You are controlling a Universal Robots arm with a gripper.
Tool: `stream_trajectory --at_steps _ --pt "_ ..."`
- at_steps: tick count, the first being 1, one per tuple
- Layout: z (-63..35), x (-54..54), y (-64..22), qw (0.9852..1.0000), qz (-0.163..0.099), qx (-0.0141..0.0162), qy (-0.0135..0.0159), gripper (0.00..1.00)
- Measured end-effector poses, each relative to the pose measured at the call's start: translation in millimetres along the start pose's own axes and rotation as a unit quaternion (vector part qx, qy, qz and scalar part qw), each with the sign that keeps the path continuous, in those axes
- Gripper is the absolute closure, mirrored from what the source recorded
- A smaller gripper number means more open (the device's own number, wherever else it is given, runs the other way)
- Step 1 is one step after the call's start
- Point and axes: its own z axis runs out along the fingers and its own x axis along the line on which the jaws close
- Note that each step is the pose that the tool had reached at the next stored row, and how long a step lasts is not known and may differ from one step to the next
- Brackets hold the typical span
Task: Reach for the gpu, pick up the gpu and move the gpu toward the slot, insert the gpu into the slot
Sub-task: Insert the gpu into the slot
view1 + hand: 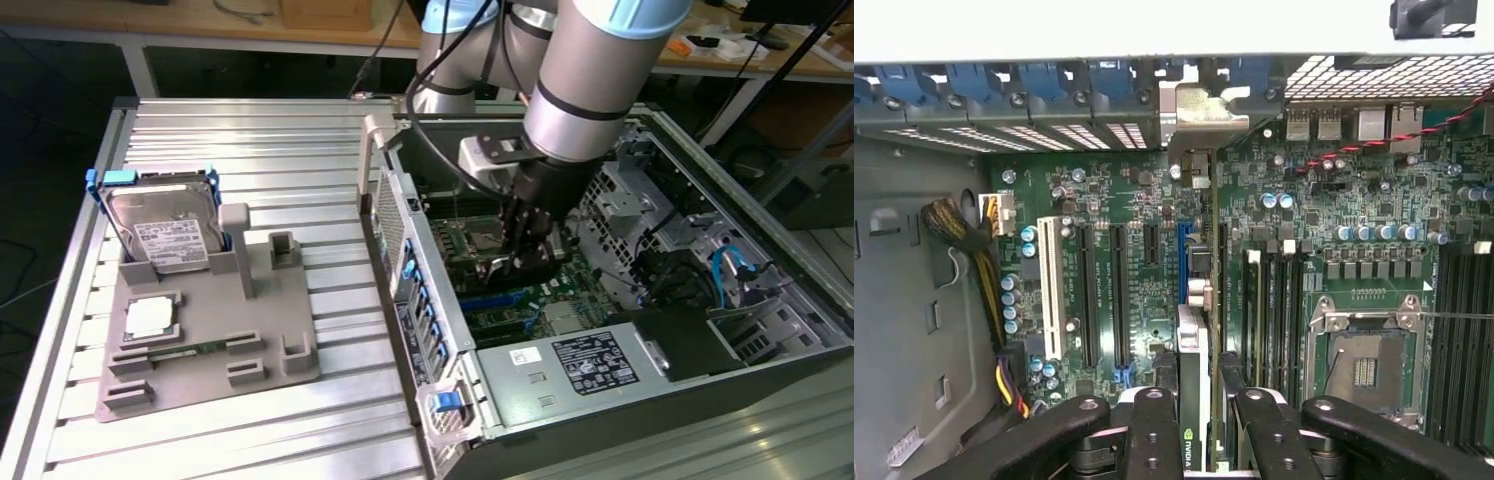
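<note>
Inside the open case [747,330], gripper [1199,420] holds gpu [1194,330] over slot [1182,260]

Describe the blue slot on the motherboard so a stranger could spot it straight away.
Look inside the open grey computer case at the green motherboard. Among its parallel black expansion connectors stands one long narrow blue plastic slot, directly beside the dark card held by the black gripper. It alone is blue.
</note>
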Motion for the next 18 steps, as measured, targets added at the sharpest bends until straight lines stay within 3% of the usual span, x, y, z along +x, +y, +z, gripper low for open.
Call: stream_trajectory --at_steps 18 --pt "9.0 4.1 1.4 1.0000 0.000 0.0000 -0.0001 0.73"
